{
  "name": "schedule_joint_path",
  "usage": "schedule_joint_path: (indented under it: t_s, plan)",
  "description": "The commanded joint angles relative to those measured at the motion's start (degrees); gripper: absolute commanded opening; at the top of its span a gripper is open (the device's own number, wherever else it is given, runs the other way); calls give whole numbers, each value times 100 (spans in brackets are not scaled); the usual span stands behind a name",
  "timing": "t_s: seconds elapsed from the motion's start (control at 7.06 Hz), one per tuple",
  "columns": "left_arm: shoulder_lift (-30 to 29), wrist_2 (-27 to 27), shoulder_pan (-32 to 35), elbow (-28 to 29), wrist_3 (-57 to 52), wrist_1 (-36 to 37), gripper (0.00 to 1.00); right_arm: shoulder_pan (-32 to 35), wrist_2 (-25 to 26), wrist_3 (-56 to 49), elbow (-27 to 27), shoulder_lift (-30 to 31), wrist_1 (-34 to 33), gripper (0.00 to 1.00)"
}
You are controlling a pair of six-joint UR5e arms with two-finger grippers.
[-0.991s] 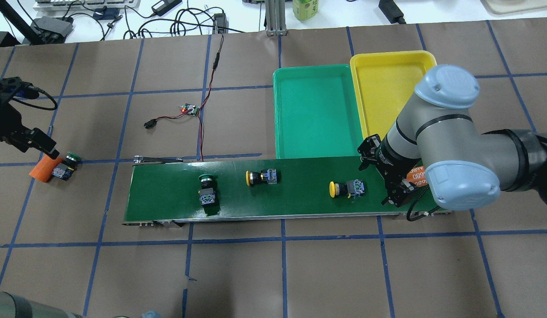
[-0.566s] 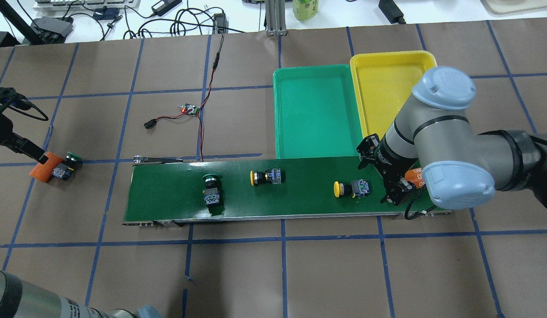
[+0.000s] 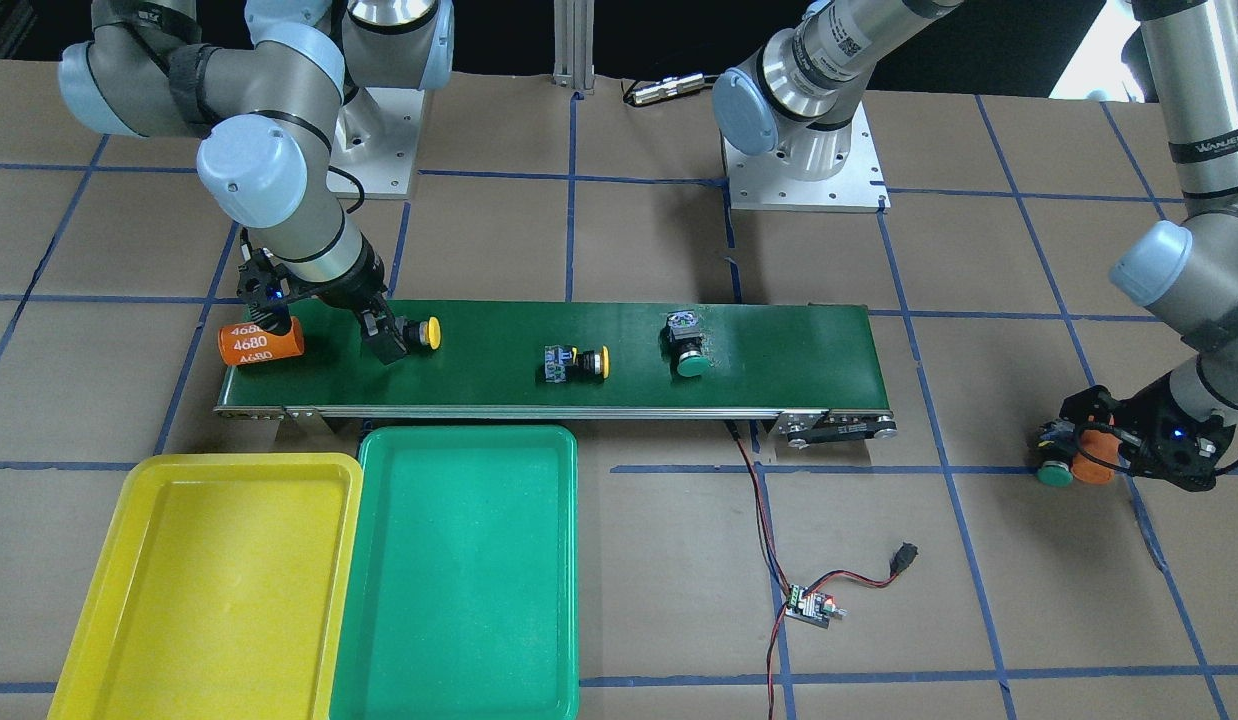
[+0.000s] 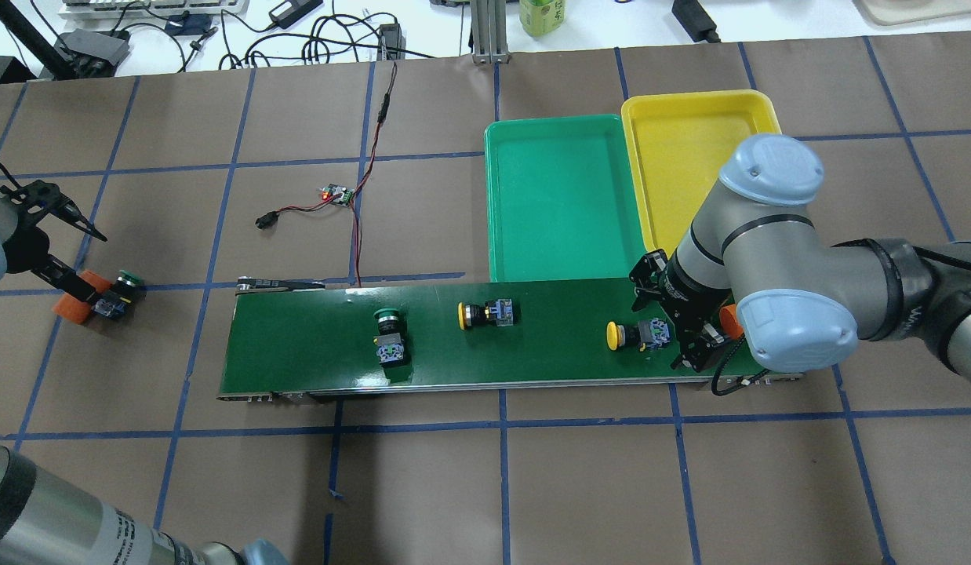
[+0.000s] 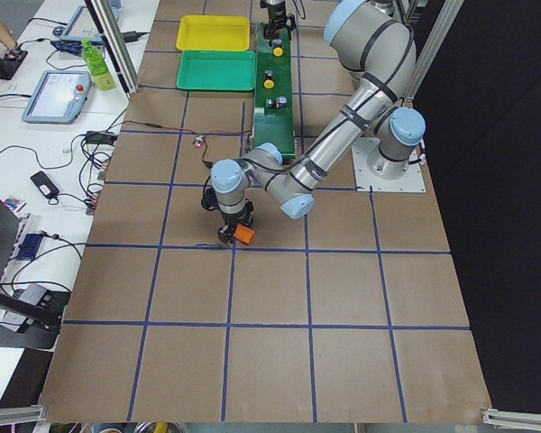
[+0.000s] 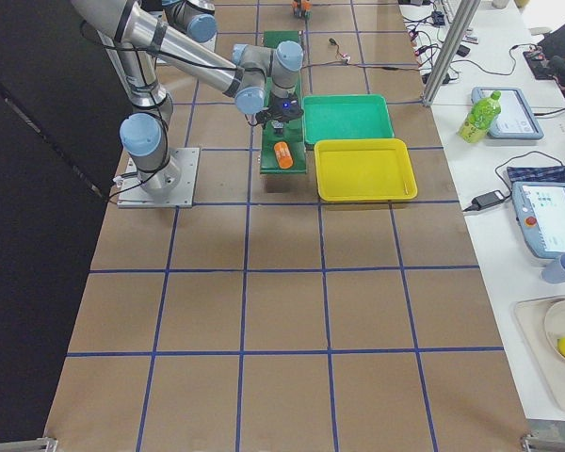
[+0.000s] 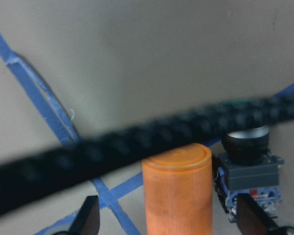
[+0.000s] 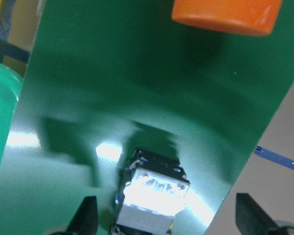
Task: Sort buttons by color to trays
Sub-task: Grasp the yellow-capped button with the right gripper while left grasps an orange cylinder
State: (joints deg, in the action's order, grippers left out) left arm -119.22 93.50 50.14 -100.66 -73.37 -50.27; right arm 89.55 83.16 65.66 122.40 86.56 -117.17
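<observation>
Straddled yellow button (image 4: 634,334) at belt's (image 4: 313,345) right end with wide-open right end effector (image 4: 656,329), and orange cylinder (image 7: 176,191) plus green button (image 7: 248,171) at worktop's (image 4: 454,486) left edge with wide-open left end effector (image 7: 166,223).

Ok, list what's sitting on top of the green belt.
A green button, a middle yellow button, an end yellow button and an orange cylinder. The right arm hides most of the cylinder from overhead.

An orange cylinder (image 3: 261,343) lies on the conveyor belt (image 3: 779,350); a wired circuit board (image 3: 812,606) lies nearby.
</observation>
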Motion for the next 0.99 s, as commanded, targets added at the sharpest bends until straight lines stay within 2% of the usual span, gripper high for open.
schedule_joint_path:
  t_s: [0.0,0.14,0.28,0.42,0.57,0.71,0.85]
  plan:
    - [-4,10,-83,-7,-307,26,27,-16,-2,-26,21,-17,-96,31]
    - [100,36,-101,-7,-361,9,9,-25,-2,-140,12,-17,-104,0]
    - [188,36,-101,54,-362,-52,7,-60,24,-228,-31,18,-104,0]
    - [233,36,-92,116,-362,-105,2,-69,42,-281,-127,71,-104,0]
    - [451,28,-14,99,-344,-445,0,-95,42,-290,-441,115,-78,0]
    - [914,-33,178,-49,-362,-979,0,-122,34,-386,-827,-76,-104,0]
    - [1475,-51,659,-207,-405,-1672,0,-148,33,-413,-1336,-409,-104,0]
